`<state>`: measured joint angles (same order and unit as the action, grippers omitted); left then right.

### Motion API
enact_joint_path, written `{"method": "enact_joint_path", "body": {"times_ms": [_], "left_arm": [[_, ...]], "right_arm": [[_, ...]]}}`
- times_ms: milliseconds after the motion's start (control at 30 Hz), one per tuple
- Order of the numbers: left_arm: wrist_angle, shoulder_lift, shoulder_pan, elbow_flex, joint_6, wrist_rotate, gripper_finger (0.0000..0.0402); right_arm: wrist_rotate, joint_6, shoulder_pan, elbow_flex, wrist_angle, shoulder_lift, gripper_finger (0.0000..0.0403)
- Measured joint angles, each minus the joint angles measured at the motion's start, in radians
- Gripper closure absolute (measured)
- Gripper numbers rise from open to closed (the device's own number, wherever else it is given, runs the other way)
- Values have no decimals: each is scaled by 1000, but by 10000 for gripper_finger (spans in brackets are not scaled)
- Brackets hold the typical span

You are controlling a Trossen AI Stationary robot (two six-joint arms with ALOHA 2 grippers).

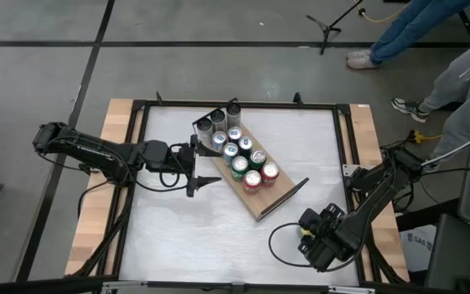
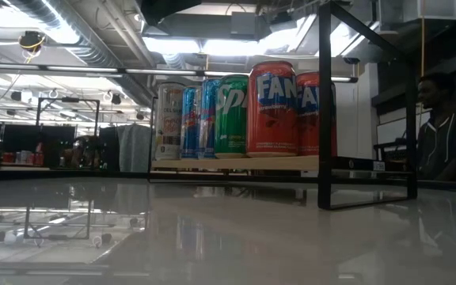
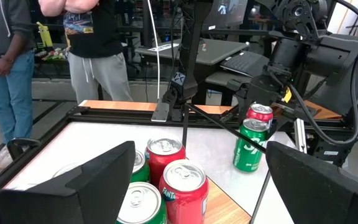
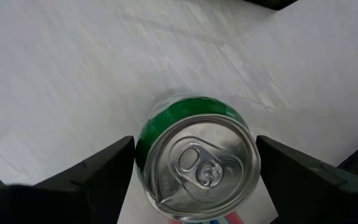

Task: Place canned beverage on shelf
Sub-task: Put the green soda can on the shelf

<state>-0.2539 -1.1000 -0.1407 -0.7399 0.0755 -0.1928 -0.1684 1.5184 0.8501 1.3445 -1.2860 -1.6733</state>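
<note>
The shelf (image 1: 272, 200), a light-brown board with black end rails, lies aslant at mid-table and carries several upright cans (image 1: 239, 151). The low view shows them in a row (image 2: 252, 111). A green can (image 4: 197, 165) stands upright on the white table near the right front corner, with a red can (image 3: 260, 115) just behind it. My right gripper (image 1: 308, 233) points down over the green can, open, a finger on either side of the can's top. My left gripper (image 1: 206, 181) hovers open left of the shelf, pointing level at it, with nothing between its fingers. My right gripper comes at the green can's top rim (image 4: 148, 143) from above, its two fingers (image 4: 98, 177) standing on opposite sides of it. Whether the fingers touch the can I cannot tell. The can stands upright with its base on the table (image 3: 247, 167).
The shelf's near end (image 1: 280, 208) is bare board behind its black rail (image 1: 288, 196). Open white tabletop (image 1: 186, 237) lies at the front left. People stand beyond the table's far right corner (image 1: 431, 33). Cables trail around my right arm (image 1: 280, 245).
</note>
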Motion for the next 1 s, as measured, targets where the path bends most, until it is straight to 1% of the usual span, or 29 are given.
{"method": "enact_joint_path", "body": {"times_ms": [67,233,500,800,1000], "left_arm": [[0,0,0,0,0,0,47],[0,0,0,0,0,0,47],[0,0,0,0,0,0,47],[0,0,0,0,0,0,47],[0,0,0,0,0,0,47]], "right_arm": [[-13,0,-6,0,-1,-1,77],[-3,0,-8,0,5,-2,68],[4,0,-6,0,22,-2,68],[5,-4,-6,0,92,-1,67],[5,-4,-6,0,93,-1,67]]}}
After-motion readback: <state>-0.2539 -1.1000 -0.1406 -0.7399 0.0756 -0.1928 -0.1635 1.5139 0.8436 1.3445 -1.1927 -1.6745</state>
